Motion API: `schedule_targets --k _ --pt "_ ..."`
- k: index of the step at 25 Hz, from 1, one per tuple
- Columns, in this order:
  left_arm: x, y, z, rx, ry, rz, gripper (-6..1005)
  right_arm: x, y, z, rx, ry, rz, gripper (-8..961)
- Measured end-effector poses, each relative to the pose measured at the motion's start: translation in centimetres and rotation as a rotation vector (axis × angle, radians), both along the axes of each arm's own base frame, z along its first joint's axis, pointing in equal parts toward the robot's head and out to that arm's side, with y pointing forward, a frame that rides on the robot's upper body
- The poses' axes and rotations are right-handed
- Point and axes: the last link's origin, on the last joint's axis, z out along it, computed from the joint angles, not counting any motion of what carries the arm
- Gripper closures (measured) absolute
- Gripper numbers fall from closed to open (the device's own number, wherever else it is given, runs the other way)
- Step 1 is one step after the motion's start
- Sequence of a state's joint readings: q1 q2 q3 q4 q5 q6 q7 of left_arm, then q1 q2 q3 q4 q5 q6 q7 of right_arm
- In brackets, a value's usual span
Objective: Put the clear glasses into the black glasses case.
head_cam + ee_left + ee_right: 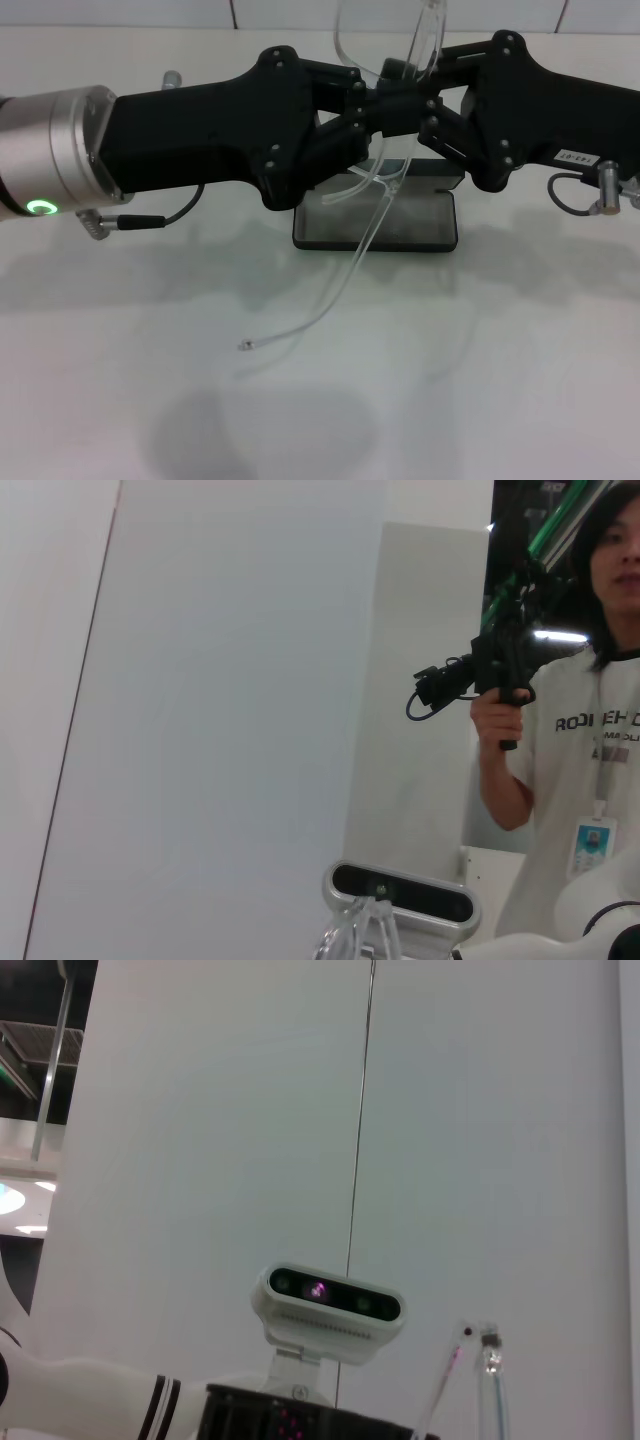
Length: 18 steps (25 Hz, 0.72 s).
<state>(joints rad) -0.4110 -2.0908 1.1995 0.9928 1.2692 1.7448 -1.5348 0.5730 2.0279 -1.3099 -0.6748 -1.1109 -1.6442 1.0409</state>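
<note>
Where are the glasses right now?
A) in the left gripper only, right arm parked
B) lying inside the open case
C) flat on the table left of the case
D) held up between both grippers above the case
D: the glasses hang between the left gripper and right gripper, over the open case.

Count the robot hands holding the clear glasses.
2: the left hand and right hand meet at the clear glasses, held above the open black glasses case.

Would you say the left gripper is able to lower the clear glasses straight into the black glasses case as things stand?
Probably yes. The left gripper and right gripper both hold the clear glasses above the black glasses case, which lies open with nothing over its grey inside. One long arm trails outside the case, though.
</note>
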Motion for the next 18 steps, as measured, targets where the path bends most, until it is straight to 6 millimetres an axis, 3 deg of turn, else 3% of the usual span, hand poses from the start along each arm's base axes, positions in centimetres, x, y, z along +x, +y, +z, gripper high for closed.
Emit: schedule_targets --k 18 --pt "-0.3 0.08 -0.11 0.014 0.002 0.006 947 0.12 -0.05 -0.01 0.011 0.006 -0.004 854"
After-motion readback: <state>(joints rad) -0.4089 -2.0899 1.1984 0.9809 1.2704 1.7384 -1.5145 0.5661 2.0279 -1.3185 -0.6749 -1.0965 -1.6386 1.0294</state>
